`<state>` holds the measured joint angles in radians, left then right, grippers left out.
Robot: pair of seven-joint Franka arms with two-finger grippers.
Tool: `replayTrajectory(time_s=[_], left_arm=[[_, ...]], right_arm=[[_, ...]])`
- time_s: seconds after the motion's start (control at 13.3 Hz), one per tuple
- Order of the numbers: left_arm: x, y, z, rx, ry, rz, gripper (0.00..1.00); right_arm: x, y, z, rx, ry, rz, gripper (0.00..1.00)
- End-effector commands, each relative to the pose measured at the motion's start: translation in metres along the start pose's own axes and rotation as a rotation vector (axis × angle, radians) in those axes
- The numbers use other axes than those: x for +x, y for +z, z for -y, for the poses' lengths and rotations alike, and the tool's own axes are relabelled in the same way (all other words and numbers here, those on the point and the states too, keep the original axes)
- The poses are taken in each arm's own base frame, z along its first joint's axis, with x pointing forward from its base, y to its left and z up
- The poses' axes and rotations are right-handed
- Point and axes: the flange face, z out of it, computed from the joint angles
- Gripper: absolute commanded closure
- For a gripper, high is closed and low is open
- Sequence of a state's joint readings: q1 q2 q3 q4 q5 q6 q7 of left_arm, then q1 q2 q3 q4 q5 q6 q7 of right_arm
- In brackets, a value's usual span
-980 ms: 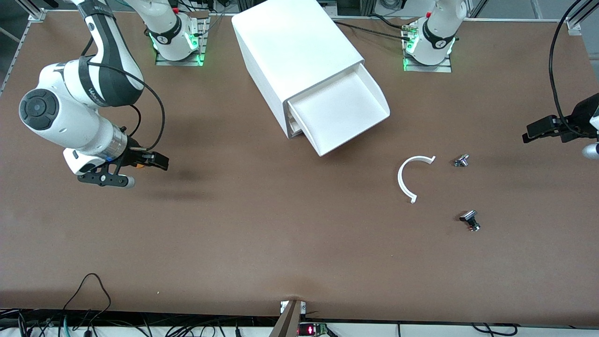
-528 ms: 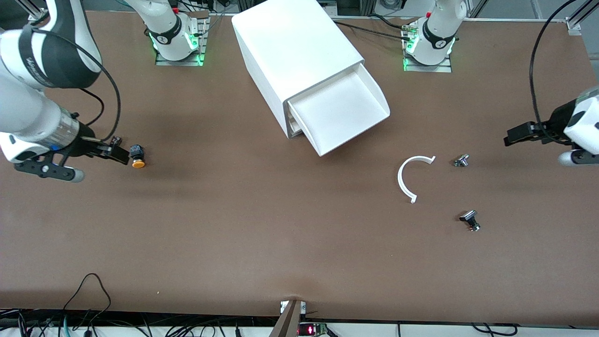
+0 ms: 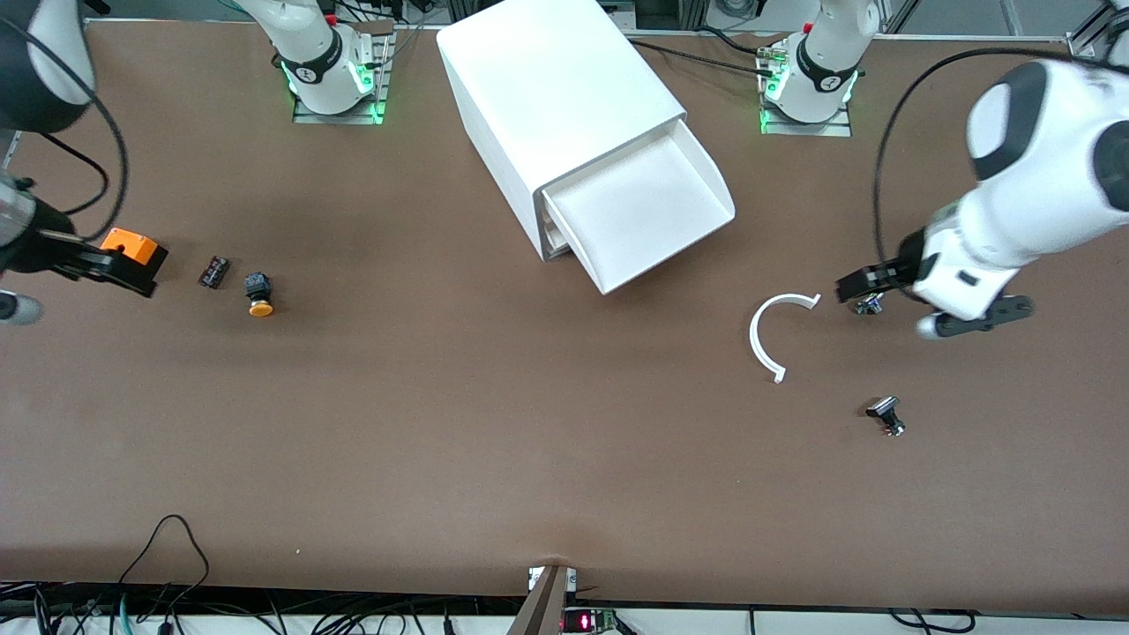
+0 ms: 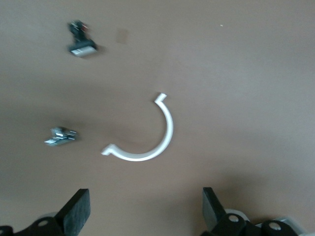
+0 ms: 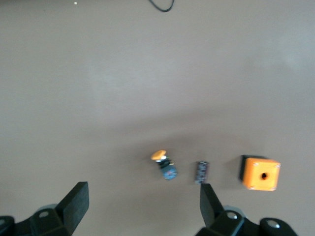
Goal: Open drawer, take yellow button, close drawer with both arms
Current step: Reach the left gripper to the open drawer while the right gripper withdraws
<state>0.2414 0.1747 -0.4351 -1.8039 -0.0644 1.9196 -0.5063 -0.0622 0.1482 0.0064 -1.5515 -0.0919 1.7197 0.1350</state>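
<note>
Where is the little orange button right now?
In the front view, the button lies on the table toward the right arm's end, beside a small black part, outside the open drawer.

The table [image 3: 441, 423] is plain matte brown. The cabinet [image 3: 547, 97] and its open drawer [image 3: 644, 207] are plain white, as is the curved ring piece [image 3: 766, 339]. The button [image 3: 259, 295] has an orange-yellow cap on a black body. At its 9 o'clock lie a small black block [image 3: 213, 272] and an orange box [image 3: 130, 247]. Both arms are white with black bands.
</note>
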Motion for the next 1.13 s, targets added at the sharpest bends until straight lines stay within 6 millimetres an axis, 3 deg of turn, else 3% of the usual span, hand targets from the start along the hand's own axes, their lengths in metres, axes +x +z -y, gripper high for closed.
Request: replayTrajectory(time_s=[0.0,0.15,0.23,0.45,0.6,0.83,0.98,1.06], left_arm=[[-0.025,0.047,-0.036,-0.048,-0.116,-0.015,0.0],[-0.053,0.082,-0.069,-0.084,-0.208,-0.032,0.0],[-0.067,0.095,-0.078,-0.086,-0.217,-0.031,0.0],[-0.094,0.115,-0.094,-0.059,-0.251,-0.001,0.0],[-0.114,0.124,-0.106,-0.051,-0.237,0.02,0.0],[-0.145,0.13,-0.122,-0.053,-0.222,0.062,0.0],[-0.172,0.139,-0.131,-0.06,-0.22,0.111,0.0],[-0.183,0.139,-0.135,-0.069,-0.224,0.134,0.0]], right_arm=[[-0.007,-0.007,-0.046,0.015,-0.028,0.034,0.0],[-0.012,-0.01,-0.076,0.018,-0.022,0.067,0.0],[-0.024,-0.023,-0.083,0.025,-0.046,0.085,0.0],[-0.041,-0.043,-0.069,0.039,-0.07,0.077,0.0],[-0.049,-0.039,-0.055,0.077,-0.09,0.087,0.0],[-0.074,-0.034,-0.054,0.073,-0.056,0.089,0.0],[-0.075,-0.036,-0.051,0.08,-0.06,0.074,0.0],[-0.075,-0.039,-0.036,0.078,-0.088,0.061,0.0]])
